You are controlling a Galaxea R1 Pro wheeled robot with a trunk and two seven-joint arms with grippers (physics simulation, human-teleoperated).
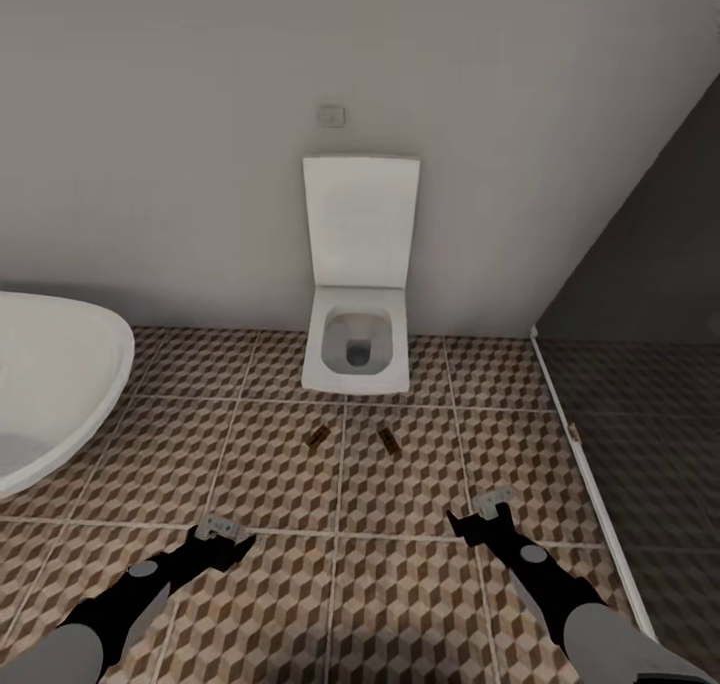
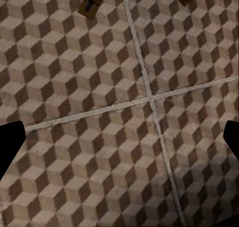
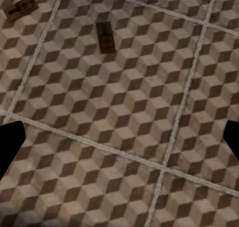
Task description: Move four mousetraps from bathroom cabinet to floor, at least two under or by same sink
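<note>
Head view: two mousetraps (image 1: 352, 436) on bathroom floor (image 1: 400, 584) before toilet (image 1: 358, 349).

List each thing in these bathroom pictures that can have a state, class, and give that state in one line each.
Left mousetrap: lying flat on the bathroom floor, in front of the toilet.
Right mousetrap: lying flat on the floor, apart from the other.
Toilet: lid raised against the wall, bowl open.
Left gripper: open, empty, above the tiles.
Right gripper: open, empty, above the tiles.

Two mousetraps (image 3: 105, 38) (image 3: 20, 9) flat on bathroom floor (image 3: 124, 127), apart.
</note>
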